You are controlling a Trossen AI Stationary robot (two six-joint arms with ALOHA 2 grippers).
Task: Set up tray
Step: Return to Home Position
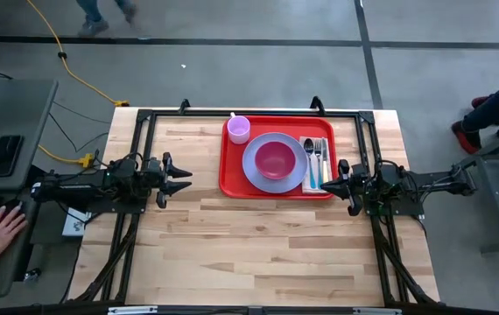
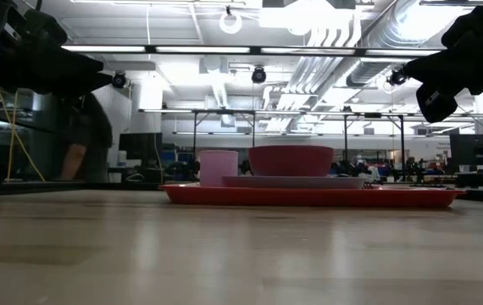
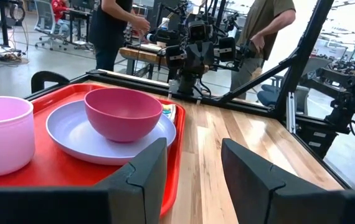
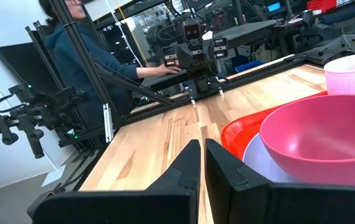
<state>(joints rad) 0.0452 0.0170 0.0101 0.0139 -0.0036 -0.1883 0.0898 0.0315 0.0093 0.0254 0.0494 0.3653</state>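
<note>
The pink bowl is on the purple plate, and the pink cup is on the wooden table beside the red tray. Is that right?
Not quite. The pink cup stands inside the red tray, in one of its corners, not on the wooden table. The high view shows this. The pink bowl does sit on the purple plate.
</note>
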